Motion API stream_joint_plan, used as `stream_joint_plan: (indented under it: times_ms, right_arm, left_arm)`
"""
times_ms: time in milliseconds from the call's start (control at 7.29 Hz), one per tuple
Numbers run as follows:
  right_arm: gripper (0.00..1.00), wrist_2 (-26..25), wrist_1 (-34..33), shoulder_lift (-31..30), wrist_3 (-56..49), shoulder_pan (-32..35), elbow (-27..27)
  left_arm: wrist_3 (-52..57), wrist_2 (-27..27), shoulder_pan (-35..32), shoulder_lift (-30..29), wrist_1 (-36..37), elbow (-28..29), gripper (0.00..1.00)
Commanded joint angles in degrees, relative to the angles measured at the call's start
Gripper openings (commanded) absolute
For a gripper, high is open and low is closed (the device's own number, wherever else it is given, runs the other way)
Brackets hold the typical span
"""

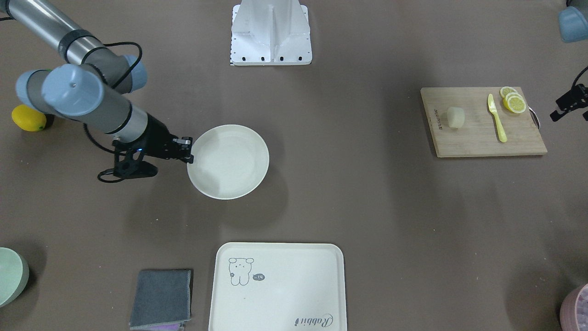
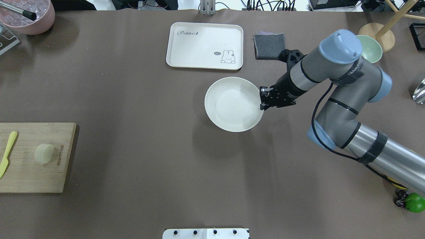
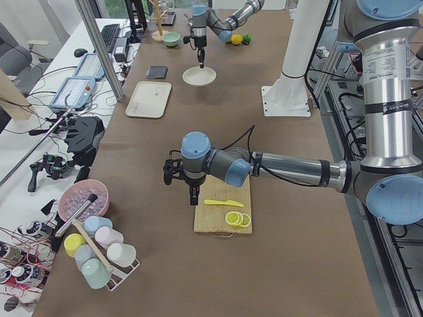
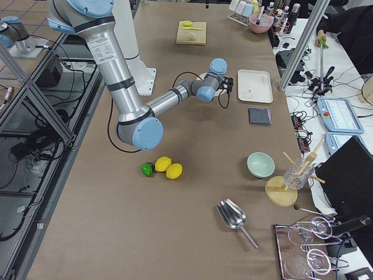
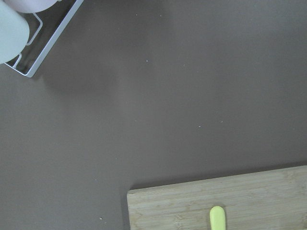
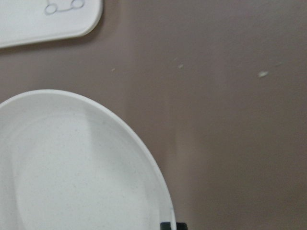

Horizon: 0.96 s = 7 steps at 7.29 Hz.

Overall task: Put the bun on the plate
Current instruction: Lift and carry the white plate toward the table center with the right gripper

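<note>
The bun, a pale rounded lump, lies on a wooden cutting board far to the robot's left; the overhead view shows the bun too. Mid-table is the round cream plate. My right gripper is at the plate's rim and looks shut on it. In the right wrist view that rim runs down into a dark fingertip. My left gripper hangs over the board's near edge, and I cannot tell whether it is open or shut.
A yellow knife and lemon slices share the board. A rabbit-print tray and a grey cloth lie beyond the plate. A mint bowl, whole lemons and a cup rack sit at the table's ends.
</note>
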Motion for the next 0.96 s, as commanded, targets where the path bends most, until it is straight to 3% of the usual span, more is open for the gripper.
stream_joint_plan:
  times_ms: [0,137,274,823]
  right_arm:
    - [0.00,-6.27,-0.16,2.81,4.03,-6.10,0.46]
    - [0.00,-6.45,-0.25,2.90,4.12,-6.72,0.46]
    - [0.00,-7.67,-0.42,2.91,4.21,-7.94,0.29]
    - [0.00,-12.69,-0.60,5.17,4.64,-11.38,-2.60]
  left_arm:
    - [-7.70,1.82,8.14,3.80,-7.63,-2.04,0.98]
    - [-9.01,5.49,11.48,3.89,-7.99,-2.04,0.98]
    - [-17.12,7.61,15.17,4.15,-12.17,-1.69,0.97]
    - [-28.80,9.12,25.13,4.25,-18.63,-1.95,0.97]
